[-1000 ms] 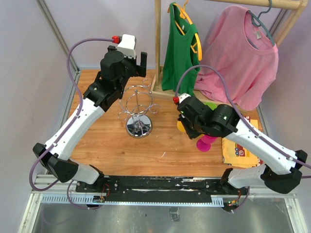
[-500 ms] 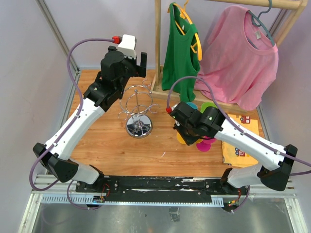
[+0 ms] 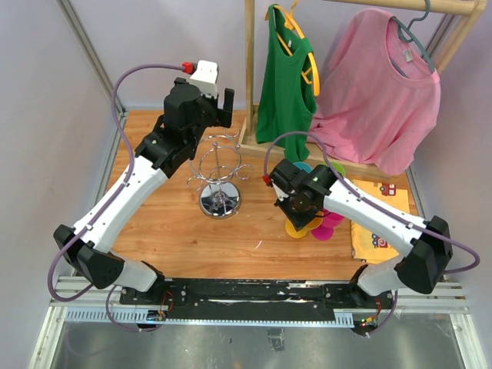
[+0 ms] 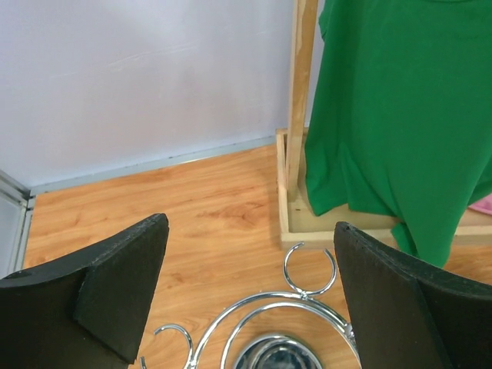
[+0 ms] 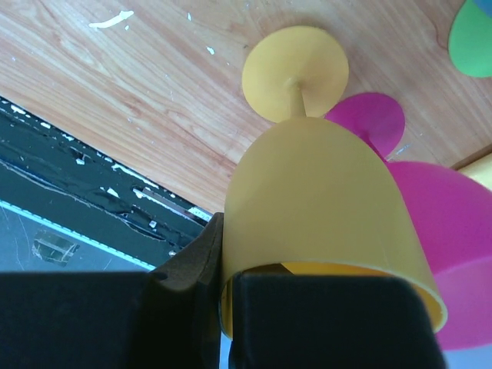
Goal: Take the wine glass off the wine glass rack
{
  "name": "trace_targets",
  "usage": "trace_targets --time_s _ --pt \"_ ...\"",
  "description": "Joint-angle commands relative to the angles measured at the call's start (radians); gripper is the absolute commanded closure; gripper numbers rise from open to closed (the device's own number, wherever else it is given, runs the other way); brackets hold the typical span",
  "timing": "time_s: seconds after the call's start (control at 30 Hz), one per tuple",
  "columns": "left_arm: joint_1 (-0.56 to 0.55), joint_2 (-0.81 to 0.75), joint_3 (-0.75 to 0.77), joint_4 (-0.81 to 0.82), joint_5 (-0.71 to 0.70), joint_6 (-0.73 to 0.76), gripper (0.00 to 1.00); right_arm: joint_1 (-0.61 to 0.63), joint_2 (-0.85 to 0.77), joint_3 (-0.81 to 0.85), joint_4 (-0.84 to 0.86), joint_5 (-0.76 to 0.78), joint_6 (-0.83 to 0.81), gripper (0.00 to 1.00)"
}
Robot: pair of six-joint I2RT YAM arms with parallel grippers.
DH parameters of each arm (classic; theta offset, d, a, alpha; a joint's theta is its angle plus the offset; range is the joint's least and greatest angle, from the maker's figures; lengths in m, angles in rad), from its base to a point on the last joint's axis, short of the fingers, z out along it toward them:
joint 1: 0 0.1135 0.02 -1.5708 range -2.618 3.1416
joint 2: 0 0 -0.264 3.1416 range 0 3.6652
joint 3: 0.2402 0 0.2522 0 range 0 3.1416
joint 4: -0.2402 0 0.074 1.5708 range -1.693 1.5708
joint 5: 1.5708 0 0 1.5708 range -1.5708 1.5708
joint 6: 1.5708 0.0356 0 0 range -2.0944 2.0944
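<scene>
The wine glass rack [image 3: 219, 173], a shiny wire stand with a round chrome base, stands mid-table with no glass on its loops. My left gripper [image 3: 223, 104] hangs open and empty above its far side. In the left wrist view the left gripper [image 4: 250, 224] has the rack [image 4: 272, 357] below and between its fingers. My right gripper [image 3: 304, 201] is shut on the rim of a yellow wine glass [image 3: 296, 227], right of the rack. The right wrist view shows the right gripper [image 5: 228, 300] pinching the yellow glass [image 5: 315, 192], upright, foot at or just above the wood.
A pink glass [image 3: 327, 227] stands right beside the yellow one, also in the right wrist view [image 5: 446, 231]. A green glass foot [image 5: 473, 27] lies behind. A yellow printed cloth [image 3: 377, 227] is at the right. A wooden clothes rack [image 3: 249, 69] with a green top [image 3: 286, 73] and pink shirt [image 3: 384, 84] stands at the back.
My right arm has brought the yellow glass down towards the table beside the pink glass. The left arm has shifted only slightly.
</scene>
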Motion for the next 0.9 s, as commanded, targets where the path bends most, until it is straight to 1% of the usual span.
trace_targets --time_s 0.0,0.17,0.27,0.47,0.6,0.7,0.73,0.83,0.87 --pt "0.002 0.0 -0.013 0.01 -0.002 -0.006 0.07 -0.017 0.055 0.015 0.017 -0.032 -0.066 0.96" --pt "0.003 0.001 -0.017 0.008 -0.001 -0.005 0.07 -0.027 0.113 0.028 0.023 -0.045 -0.095 0.93" --pt "0.003 0.001 -0.02 0.008 -0.001 -0.003 0.07 -0.029 0.124 0.037 0.027 -0.039 -0.099 0.87" --pt "0.003 0.002 -0.029 0.011 0.002 -0.004 0.07 -0.038 0.124 0.063 0.027 -0.017 -0.103 0.56" --pt "0.003 0.004 -0.03 0.011 0.004 -0.007 0.07 -0.038 0.108 0.086 0.027 -0.005 -0.096 0.45" --pt "0.003 0.001 -0.032 0.013 0.005 -0.001 0.07 -0.038 0.061 0.119 0.02 -0.007 -0.089 0.33" --pt "0.003 -0.001 -0.035 0.015 0.004 0.0 0.07 -0.037 0.044 0.131 0.016 -0.007 -0.088 0.28" --pt "0.003 0.0 -0.037 0.014 0.007 -0.002 0.07 -0.037 -0.015 0.173 0.005 -0.003 -0.087 0.02" --pt "0.003 0.001 -0.037 0.014 0.009 -0.004 0.07 -0.037 -0.035 0.184 0.003 0.0 -0.088 0.01"
